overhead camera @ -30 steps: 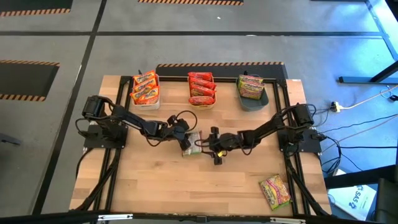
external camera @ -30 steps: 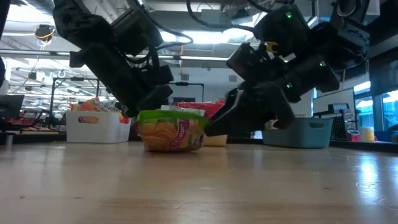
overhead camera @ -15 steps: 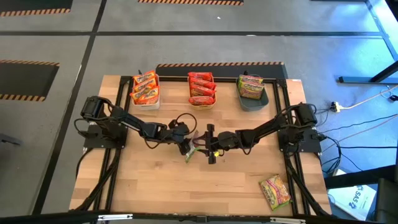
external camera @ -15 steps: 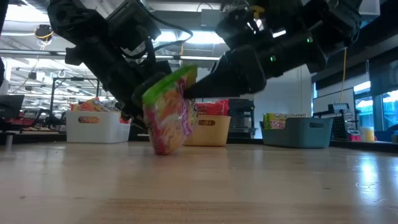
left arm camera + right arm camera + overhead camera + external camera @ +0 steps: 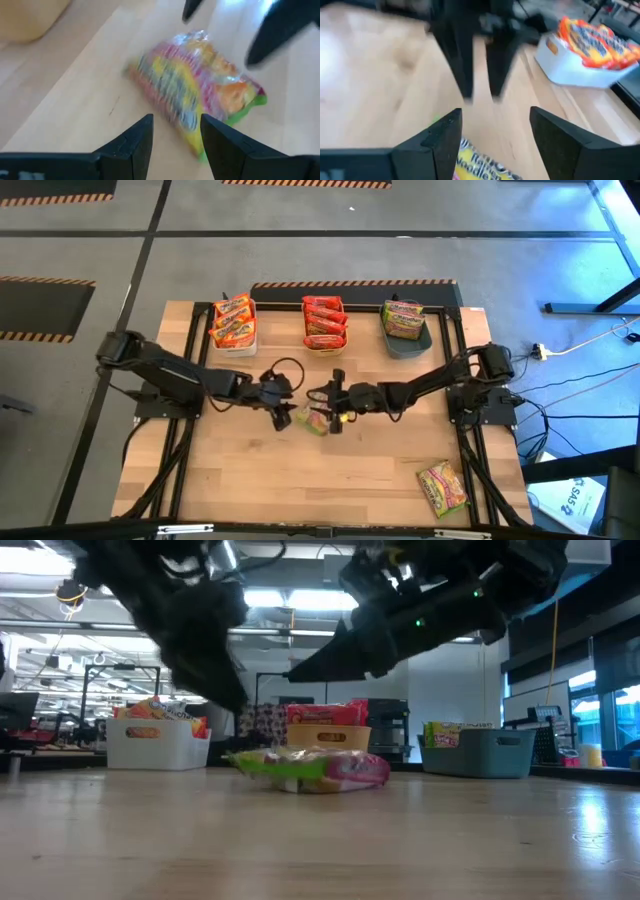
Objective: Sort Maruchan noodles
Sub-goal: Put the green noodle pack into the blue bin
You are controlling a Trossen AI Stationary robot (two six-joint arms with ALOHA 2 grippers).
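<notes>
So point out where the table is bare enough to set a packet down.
Bare wood: the near-left stretch, left of the corner packet, and the strip between the packet at centre and the near edge. Crowded: the far edge with three bins, and mid-table around the left gripper and right gripper.

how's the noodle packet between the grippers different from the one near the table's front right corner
The center packet lies between both open grippers, left and right; the corner packet lies alone, far from either. The center one sits mid-table, the other near the edge. Both are green-yellow and outside the bins.
</notes>
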